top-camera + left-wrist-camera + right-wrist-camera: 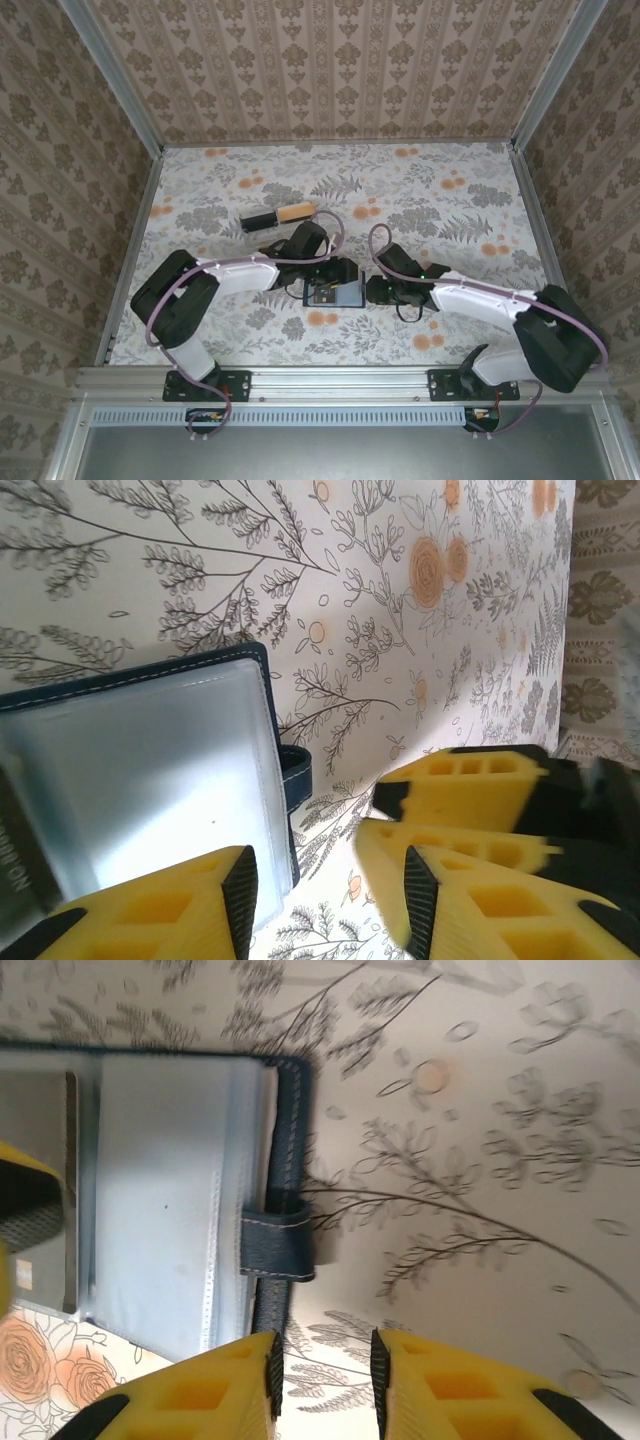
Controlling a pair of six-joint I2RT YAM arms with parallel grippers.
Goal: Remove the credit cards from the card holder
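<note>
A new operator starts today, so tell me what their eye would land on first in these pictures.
First, the open card holder at the near middle of the table, with the yellow-fingered left gripper and right gripper poised open-jawed at its edge. Then the busy floral table itself. Farther back, left of centre, lies what looks like one long object, black at one end and tan-orange at the other.

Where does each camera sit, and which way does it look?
Top: above and behind, looking down at the table, left arm, right arm and wallet.
Left wrist: on the left arm, looking past the left gripper at the wallet.
Right wrist: on the right arm, looking past the right gripper at the wallet.
Both wrist views share the wallet's strap.
</note>
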